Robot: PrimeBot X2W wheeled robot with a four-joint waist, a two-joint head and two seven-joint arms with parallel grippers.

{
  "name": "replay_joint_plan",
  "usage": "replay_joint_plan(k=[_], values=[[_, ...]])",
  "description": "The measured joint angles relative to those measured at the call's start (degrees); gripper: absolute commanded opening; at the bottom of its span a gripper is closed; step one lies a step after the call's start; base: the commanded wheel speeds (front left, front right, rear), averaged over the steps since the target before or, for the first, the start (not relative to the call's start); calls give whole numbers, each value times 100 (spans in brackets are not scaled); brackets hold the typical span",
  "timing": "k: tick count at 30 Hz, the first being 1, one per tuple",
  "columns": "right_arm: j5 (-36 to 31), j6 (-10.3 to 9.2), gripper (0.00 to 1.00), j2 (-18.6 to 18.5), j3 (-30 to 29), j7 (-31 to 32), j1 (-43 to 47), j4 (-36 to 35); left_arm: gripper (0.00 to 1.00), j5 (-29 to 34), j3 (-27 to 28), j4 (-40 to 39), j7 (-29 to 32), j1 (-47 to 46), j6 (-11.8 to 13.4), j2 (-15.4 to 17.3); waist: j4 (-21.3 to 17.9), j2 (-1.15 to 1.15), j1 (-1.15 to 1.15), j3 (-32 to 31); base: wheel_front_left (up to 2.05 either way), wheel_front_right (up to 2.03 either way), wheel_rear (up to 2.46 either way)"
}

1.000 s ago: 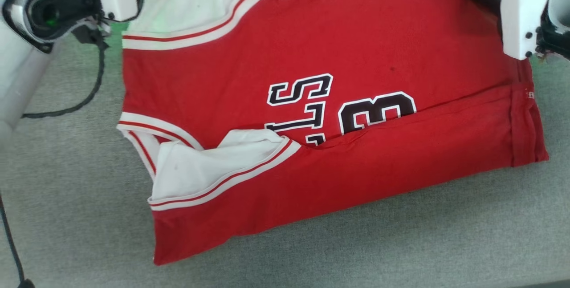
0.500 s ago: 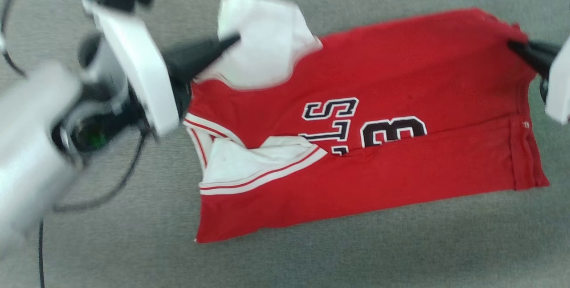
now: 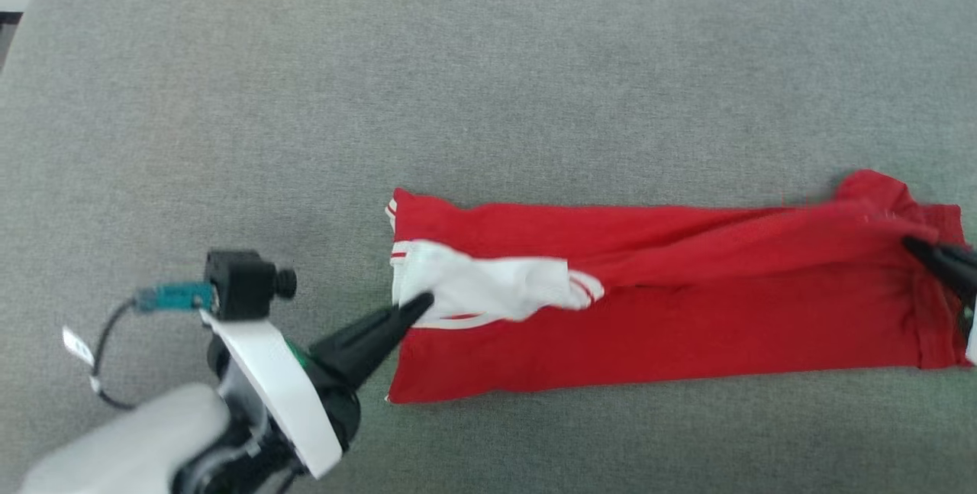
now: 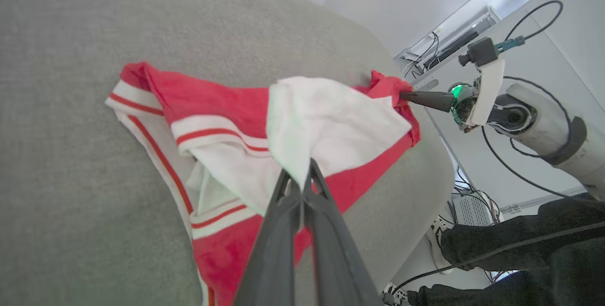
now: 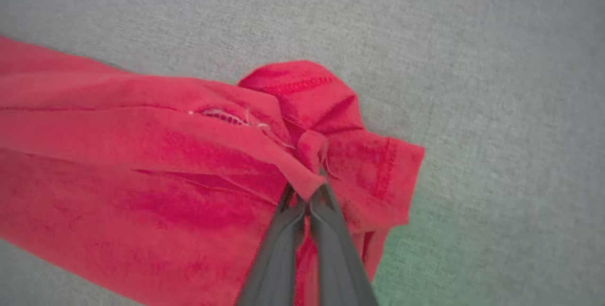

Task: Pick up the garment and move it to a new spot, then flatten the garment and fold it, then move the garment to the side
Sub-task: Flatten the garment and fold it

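The garment lies on the grey cushioned surface as a long red band folded lengthwise, one white sleeve on top at its left end. My left gripper is shut on that sleeve's edge; in the left wrist view the fingers pinch the white cloth above the striped trim. My right gripper is shut on the bunched red hem corner at the right end, and the right wrist view has the fingers clamping a red fold. The right gripper appears in the left wrist view too.
The grey surface stretches wide behind and left of the garment. Its rounded edge drops off in the left wrist view, with cables and a person's dark trouser leg and shoe on the floor beyond.
The head camera has shifted. Both grippers carried the garment's far edge over toward me, folding it onto the near half; the printed lettering is now covered.
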Motion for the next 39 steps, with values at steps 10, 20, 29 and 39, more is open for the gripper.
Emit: replay_joint_plan(k=[10,20,29,39], values=[[-684,0,0,609,-870,-236,672,111,0,133,-308,1196,-421,355,0,-702,-35,0,0,-1,0,0,0],[-1042,0,100,1028,-1327,21,865,33,92,632,-94,2192,-547,523,0,-1214,-112,0,0,-144,0,0,0],[-979,-1,100,999,-2068,359,1431,-97,100,1124,1147,1882,-550,1306,0,-1385,37,0,0,-408,0,0,0],[-708,-1,100,1239,-2802,733,1777,349,100,2025,2709,2059,-554,2337,2,-2245,608,0,0,-570,0,0,0]])
